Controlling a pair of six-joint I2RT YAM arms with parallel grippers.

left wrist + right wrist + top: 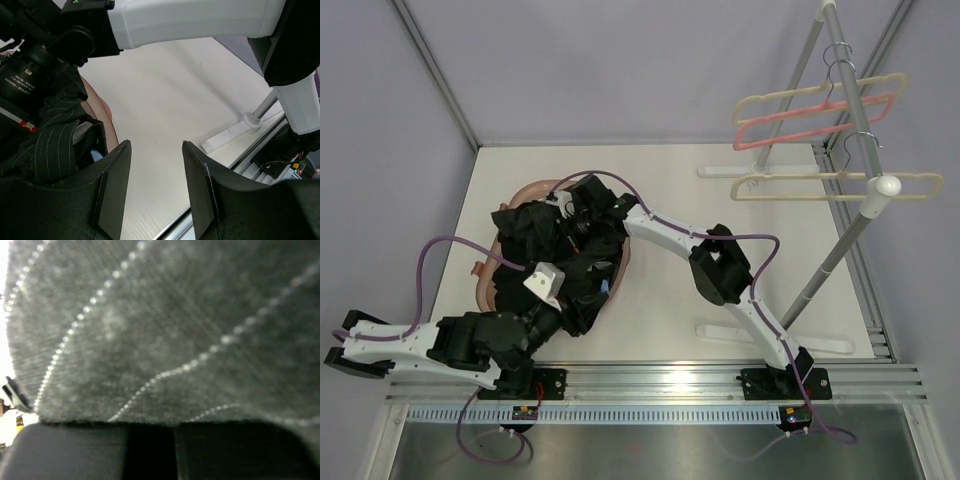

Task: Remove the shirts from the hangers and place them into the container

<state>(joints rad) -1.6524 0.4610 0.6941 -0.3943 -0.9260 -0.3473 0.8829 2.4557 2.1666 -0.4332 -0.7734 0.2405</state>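
Shirts (552, 252): all three lie in one dark heap in the container (486, 286), at the left of the surface (670, 190). The heap hides most of the tub; only the pinkish rim shows on its left and far sides. At the near right the cloth spills over the edge toward the left arm.
- pinstriped shirt (50, 145): on top, near side of the heap.
- black shirt (523, 232): left part of the heap.
- blue shirt (606, 288): only a small sliver shows, at the right edge.

Hangers: pink hanger (810, 125) and two cream hangers (790, 97) (820, 186) hang bare on the rack (835, 245) at far right, well apart from the container.

Left end effector (155, 147): jaws apart, nothing between them, only bare surface beyond. It is held high at the near right edge of the heap, pinstriped cloth just beside its left finger (112, 190).

Right end effector (150, 450): closed, down in the far part of the heap. Pinstriped cloth fills its wrist view (blurred, very close). Whether cloth is pinched between the jaws, I cannot tell.
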